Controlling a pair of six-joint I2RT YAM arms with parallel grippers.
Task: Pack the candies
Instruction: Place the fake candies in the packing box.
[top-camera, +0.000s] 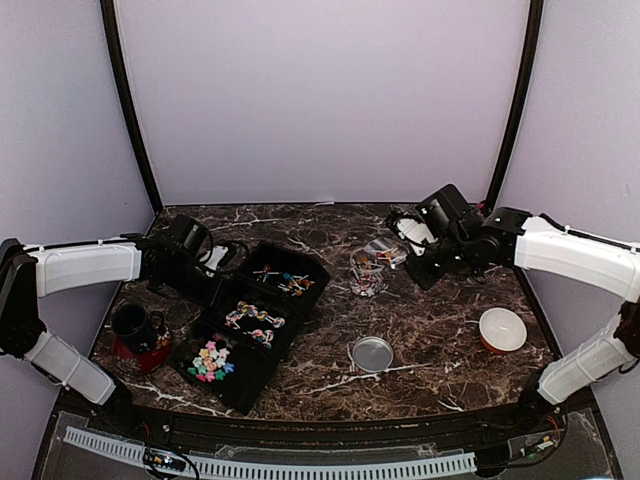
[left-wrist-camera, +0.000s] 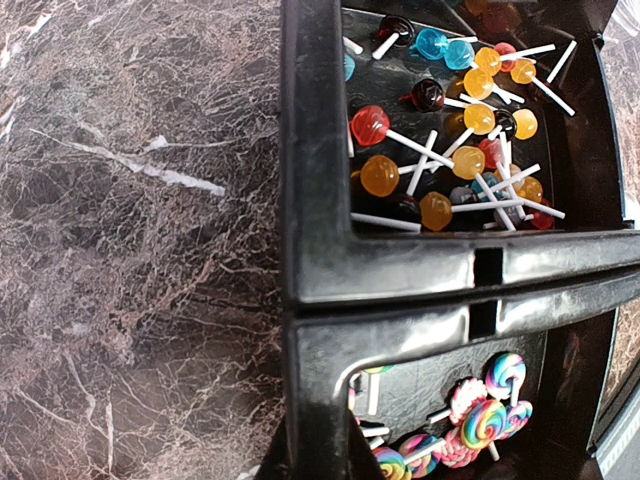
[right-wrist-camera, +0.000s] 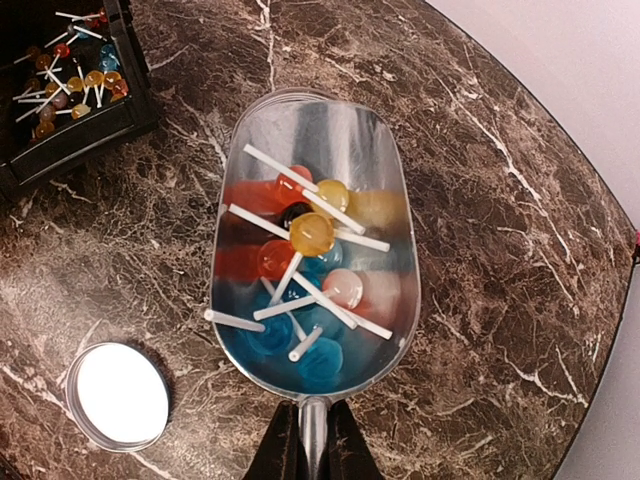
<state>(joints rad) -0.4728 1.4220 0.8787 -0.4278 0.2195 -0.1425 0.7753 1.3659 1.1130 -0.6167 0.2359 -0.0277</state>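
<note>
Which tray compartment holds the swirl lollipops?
The middle compartment, with striped swirl lollipops. The far compartment has plain round lollipops, the near compartment small loose candies.

Top view: candies (top-camera: 366, 280) in clear scoop (top-camera: 390, 253) too small to tell apart. Right wrist: scoop handle & right gripper (right-wrist-camera: 312, 448) cut off at btm edge; black tray (right-wrist-camera: 70, 140) cropped top-left. Left wrist: tray runs off right & btm.
</note>
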